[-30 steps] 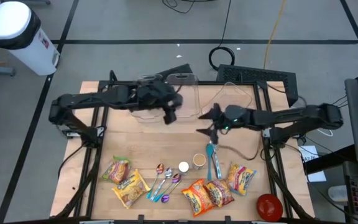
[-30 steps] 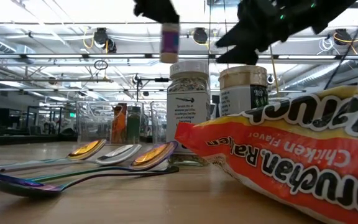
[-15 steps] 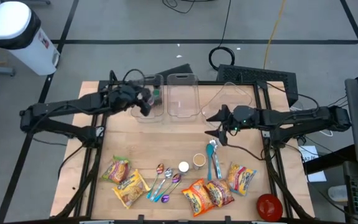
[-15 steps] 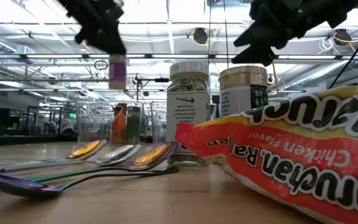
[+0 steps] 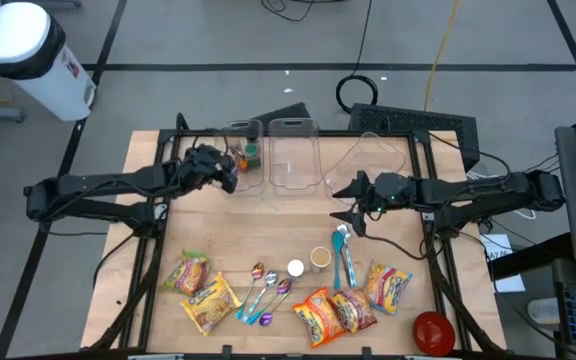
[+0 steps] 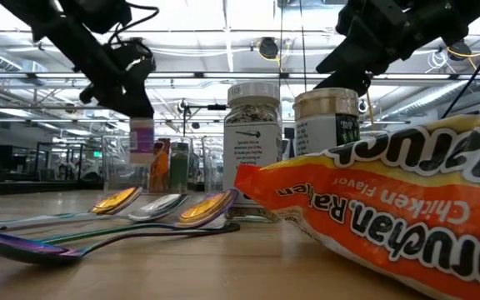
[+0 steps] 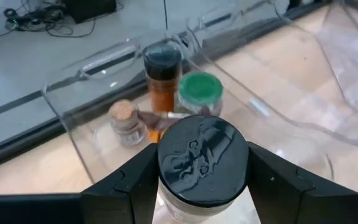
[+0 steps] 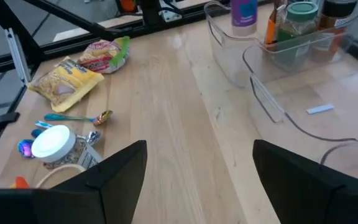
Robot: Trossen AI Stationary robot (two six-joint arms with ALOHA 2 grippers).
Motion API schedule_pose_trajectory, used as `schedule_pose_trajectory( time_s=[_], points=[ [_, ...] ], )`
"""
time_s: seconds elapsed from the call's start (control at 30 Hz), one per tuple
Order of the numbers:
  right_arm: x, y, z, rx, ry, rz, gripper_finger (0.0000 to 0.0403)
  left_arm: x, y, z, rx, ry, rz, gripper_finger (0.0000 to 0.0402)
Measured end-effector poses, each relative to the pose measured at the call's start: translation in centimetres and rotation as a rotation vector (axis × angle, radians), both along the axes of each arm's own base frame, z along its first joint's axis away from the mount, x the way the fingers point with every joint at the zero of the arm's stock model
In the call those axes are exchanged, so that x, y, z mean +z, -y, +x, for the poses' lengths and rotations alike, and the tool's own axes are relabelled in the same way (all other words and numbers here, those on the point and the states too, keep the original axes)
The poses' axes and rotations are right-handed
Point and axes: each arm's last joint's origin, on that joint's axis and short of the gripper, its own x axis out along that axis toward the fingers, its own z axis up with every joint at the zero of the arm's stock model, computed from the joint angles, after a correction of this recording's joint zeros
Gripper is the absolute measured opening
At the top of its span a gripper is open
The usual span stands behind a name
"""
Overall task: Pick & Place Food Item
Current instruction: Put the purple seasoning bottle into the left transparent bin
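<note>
Left gripper: (image 7: 201, 186) clamped on a spice jar (image 7: 202, 163) with a black lid, held upright, in the upper left of the table in the high view
Jar position: over the near edge of the left clear bin (image 5: 240, 160), not yet set down; in the low view it hangs above table level, purple label showing
Bin contents: orange bottle (image 7: 163, 74), green-lidded jar (image 7: 199, 93) and a small cork-topped jar (image 7: 127, 121) crowd the far end
Step in hand: judged to be placing the jar in the bin
Doing it well: carry it past the rim, lower it straight onto the bare floor nearer than the three jars, keep it upright, open only once it rests
Risk: clipping the rim or knocking the green-lidded jar
Right gripper: (image 5: 353, 212) fingers apart, holding nothing, waiting right of centre above the spoons (image 5: 345, 255)
</note>
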Motion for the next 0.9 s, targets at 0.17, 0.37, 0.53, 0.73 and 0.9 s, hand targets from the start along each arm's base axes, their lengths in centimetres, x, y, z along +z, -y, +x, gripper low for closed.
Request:
schedule_pose_trajectory(
  time_s=[0.17, 0.37, 0.53, 0.73, 0.9],
  points=[
    [0.0, 0.0, 0.0, 0.0, 0.0, 0.0, 0.0283, -0.7, -1.1, -0.5, 0.059, 0.015, 0.009, 0.0205],
    [0.0, 0.0, 0.0, 0.0, 0.0, 0.0, 0.0283, -1.4, -2.4, -0.7, 0.071, 0.011, -0.03, 0.0205],
    [0.0, 0.0, 0.0, 0.0, 0.0, -0.001, 0.0283, -2.3, -3.3, 0.0, 0.053, -0.005, -0.049, 0.0205],
    [0.0, 0.0, 0.0, 0.0, -0.001, 0.0, 0.0283, -3.8, -4.1, 0.4, 0.082, -0.063, -0.079, 0.0205],
    [0.0, 0.0, 0.0, 0.0, -0.001, 0.0, 0.0283, -4.3, -4.5, 0.5, 0.106, -0.068, -0.094, 0.0205]
  ],
)
